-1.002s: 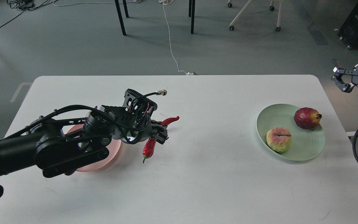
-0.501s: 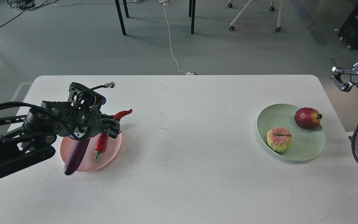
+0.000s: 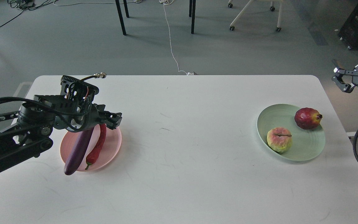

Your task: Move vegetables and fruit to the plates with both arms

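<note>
The purple eggplant and the red chili pepper lie side by side on the pale pink plate at the table's left. The eggplant's lower end hangs over the plate's front rim. My left gripper hovers over the plate's far edge, just above the chili's upper end, with its jaws apart and empty. The pomegranate and the yellow-green bumpy fruit sit on the mint green plate at the right. My right gripper is open and empty, off the table's right edge.
The white table spans the view. Beyond its far edge are black table legs, a white cable on the grey floor and a wheeled chair base.
My left gripper moved left from mid-table to over the pink plate with the chili, then let it go; the chili now lies on the plate beside the eggplant. The right arm barely moved.
</note>
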Available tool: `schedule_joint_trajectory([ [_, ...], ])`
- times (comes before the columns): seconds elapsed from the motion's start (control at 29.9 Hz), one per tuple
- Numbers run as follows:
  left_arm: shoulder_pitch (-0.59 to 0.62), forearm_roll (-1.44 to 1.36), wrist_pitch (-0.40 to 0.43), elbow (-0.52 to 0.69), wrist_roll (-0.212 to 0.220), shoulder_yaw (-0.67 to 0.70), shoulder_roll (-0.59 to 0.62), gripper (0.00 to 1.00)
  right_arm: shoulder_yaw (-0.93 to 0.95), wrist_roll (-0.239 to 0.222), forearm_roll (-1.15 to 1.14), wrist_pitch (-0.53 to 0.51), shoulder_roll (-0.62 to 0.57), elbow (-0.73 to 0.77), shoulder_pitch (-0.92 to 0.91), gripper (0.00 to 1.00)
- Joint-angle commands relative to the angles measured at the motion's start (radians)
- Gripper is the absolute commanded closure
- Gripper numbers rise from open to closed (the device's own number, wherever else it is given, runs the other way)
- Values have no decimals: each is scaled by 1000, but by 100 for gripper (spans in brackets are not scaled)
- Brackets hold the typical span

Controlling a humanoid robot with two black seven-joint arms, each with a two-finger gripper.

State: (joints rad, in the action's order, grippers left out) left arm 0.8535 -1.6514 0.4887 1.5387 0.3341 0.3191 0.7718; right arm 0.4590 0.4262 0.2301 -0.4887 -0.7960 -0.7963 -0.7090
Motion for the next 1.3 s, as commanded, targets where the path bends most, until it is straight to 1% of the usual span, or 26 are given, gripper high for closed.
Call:
schedule_joint_trajectory([
  [0.0,-5,151,-63,-14,-4,121,-22,13,6,0,0,0,3,14,-7,1],
  [0.07,-4,278,-160,-46,-6,138,-61,12,24,0,0,0,12,40,-9,1],
  [0.13,-4,413,-263,-101,-9,161,-121,7,50,0,0,0,17,61,-4,1],
  [0.2,-4,548,-382,-173,-27,204,-190,3,79,2,0,0,37,71,-4,1],
  [0.27,-4,657,-494,-263,-70,236,-250,2,113,2,2,0,73,92,-6,1],
  [0.33,-1,723,-551,-345,-124,245,-285,2,148,2,2,0,104,115,-9,1],
  [0.37,9,749,-562,-391,-162,248,-296,2,161,2,0,0,115,124,-9,1],
  [0.4,13,766,-562,-426,-199,258,-301,2,165,2,0,0,116,127,-9,1],
  [0.47,21,821,-559,-485,-294,299,-304,2,170,0,2,0,118,126,-9,1],
  [0.53,21,905,-543,-511,-375,342,-305,2,171,-6,2,0,118,126,-9,1],
  [0.6,19,1029,-512,-523,-426,376,-316,2,173,-14,3,0,121,126,-10,1],
  [0.63,15,1094,-494,-528,-438,388,-322,2,173,-17,5,0,123,127,-12,1],
  [0.7,10,1250,-454,-529,-448,416,-327,2,175,-20,6,0,135,129,-15,1],
  [0.8,-1,1389,-406,-543,-446,468,-328,2,175,-30,6,0,184,134,-26,1],
  [0.87,-20,1430,-351,-578,-446,503,-330,1,175,-58,6,0,216,147,-38,1],
  [0.97,-48,1463,-244,-656,-435,537,-330,1,193,-95,12,0,285,196,-67,1],
  [1.0,-54,1481,-222,-689,-435,538,-333,1,208,-104,12,0,308,219,-75,1],
  [1.1,-77,1570,-176,-781,-435,537,-347,1,279,-154,14,0,377,296,-83,1],
  [1.14,-85,1605,-156,-804,-441,538,-358,1,306,-170,14,0,392,310,-83,1],
  [1.2,-99,1680,-109,-836,-448,540,-376,1,351,-182,14,0,412,315,-79,1],
  [1.27,-103,1749,-76,-851,-452,543,-394,1,366,-181,14,0,423,315,-69,1],
])
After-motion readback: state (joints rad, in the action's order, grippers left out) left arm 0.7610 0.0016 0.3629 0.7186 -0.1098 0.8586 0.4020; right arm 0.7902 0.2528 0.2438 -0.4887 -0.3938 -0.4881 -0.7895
